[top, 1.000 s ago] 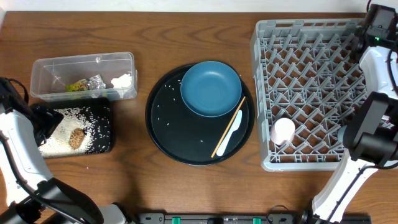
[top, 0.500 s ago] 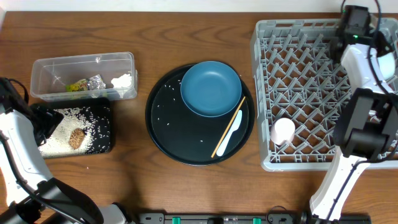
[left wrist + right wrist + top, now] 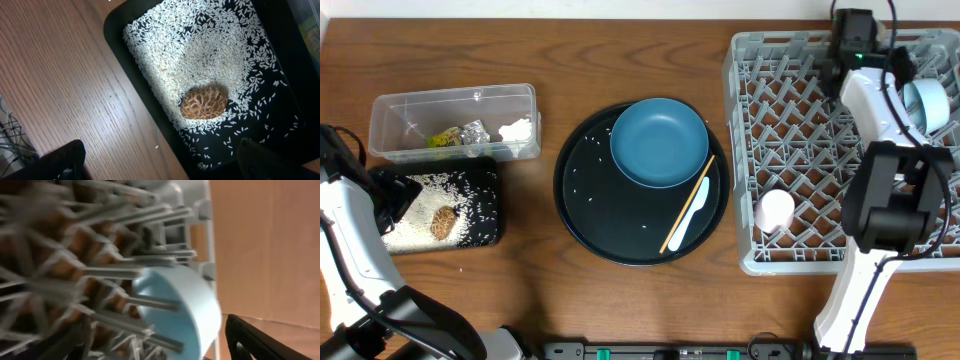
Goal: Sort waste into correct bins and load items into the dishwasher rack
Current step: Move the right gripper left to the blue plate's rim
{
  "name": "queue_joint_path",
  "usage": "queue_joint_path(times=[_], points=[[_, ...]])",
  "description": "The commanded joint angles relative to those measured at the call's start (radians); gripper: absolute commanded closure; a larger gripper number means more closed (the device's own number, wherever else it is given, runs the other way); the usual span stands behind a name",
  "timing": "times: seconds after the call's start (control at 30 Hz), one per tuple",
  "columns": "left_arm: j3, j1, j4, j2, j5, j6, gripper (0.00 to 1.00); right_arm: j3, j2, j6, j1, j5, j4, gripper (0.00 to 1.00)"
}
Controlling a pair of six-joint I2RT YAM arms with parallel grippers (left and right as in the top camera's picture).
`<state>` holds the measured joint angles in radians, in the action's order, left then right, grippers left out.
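Grey plastic formed the dishwasher rack (image 3: 790,120), which stood on the wooden tabletop (image 3: 620,50) and served as the reference for every position noted. Inside the rack, at its near left corner, a pale pink cup (image 3: 776,211) sat among the pegs. At the rack's right edge, toward its far side, a light-blue cup (image 3: 928,102) rested among the pegs close to the wall. The right gripper (image 3: 162,340) was at that cup: its jaws stood spread to either side of it, one dark finger showing just clear of the cup's rim and the other blurred, so no grip on the cup could be confirmed. Just beside the rack's left wall lay a round black tray (image 3: 590,215). It carried a blue plate (image 3: 659,141) on its far half, with a wooden chopstick (image 3: 687,203) and a white knife (image 3: 690,227) lying side by side on the part nearest the rack, and a few stray grains scattered over its bare surface. Well apart from the rack, far to its left, stood a clear tub (image 3: 400,110) holding a yellow-green wrapper (image 3: 444,139), crumpled foil (image 3: 472,132) and white tissue (image 3: 518,130). Against the tub's near side lay a black rectangular tray (image 3: 485,225), holding a spread of rice (image 3: 200,50) with a brown food scrap (image 3: 203,101) sitting in it. The left gripper (image 3: 167,162) hung over that tray's edge, its jaws wide apart with nothing between them.
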<state>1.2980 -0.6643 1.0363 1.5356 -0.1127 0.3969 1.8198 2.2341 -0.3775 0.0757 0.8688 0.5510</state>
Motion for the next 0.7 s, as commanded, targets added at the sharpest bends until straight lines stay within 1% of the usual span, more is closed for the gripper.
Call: queue_joint_path(times=[0.0, 0.07, 0.13, 0.2, 0.27, 0.4, 0.47, 0.53, 0.57, 0.67], points=[[0.0, -0.003, 0.003, -0.006, -0.019, 0.006, 0.02, 0.0, -0.122, 0.11, -0.011, -0.119, 0.037, 0.24], [0.0, -0.003, 0.003, -0.006, -0.019, 0.006, 0.02, 0.0, -0.181, 0.176, -0.007, -0.211, 0.09, 0.25], [0.0, -0.003, 0.003, -0.006, -0.019, 0.006, 0.02, 0.0, -0.241, 0.192, -0.005, -0.349, 0.143, 0.26], [0.0, -0.003, 0.002, -0.006, -0.019, 0.006, 0.02, 0.0, -0.303, 0.218, -0.007, -0.521, 0.198, 0.31], [0.0, -0.003, 0.003, -0.006, -0.019, 0.006, 0.02, 0.0, -0.361, 0.285, -0.016, -0.718, 0.248, 0.39], [0.0, -0.003, 0.003, -0.006, -0.019, 0.006, 0.02, 0.0, -0.429, 0.402, -0.053, -1.127, 0.331, 0.42], [0.0, -0.003, 0.003, -0.006, -0.019, 0.006, 0.02, 0.0, -0.43, 0.437, -0.082, -1.276, 0.357, 0.45], [0.0, -0.003, 0.002, -0.006, -0.019, 0.006, 0.02, -0.002, -0.415, 0.46, -0.129, -1.347, 0.381, 0.47], [0.0, -0.003, 0.003, -0.006, -0.019, 0.006, 0.02, -0.003, -0.405, 0.473, -0.157, -1.341, 0.391, 0.49], [0.0, -0.003, 0.002, -0.006, -0.019, 0.006, 0.02, -0.012, -0.368, 0.478, -0.239, -1.301, 0.391, 0.5]])
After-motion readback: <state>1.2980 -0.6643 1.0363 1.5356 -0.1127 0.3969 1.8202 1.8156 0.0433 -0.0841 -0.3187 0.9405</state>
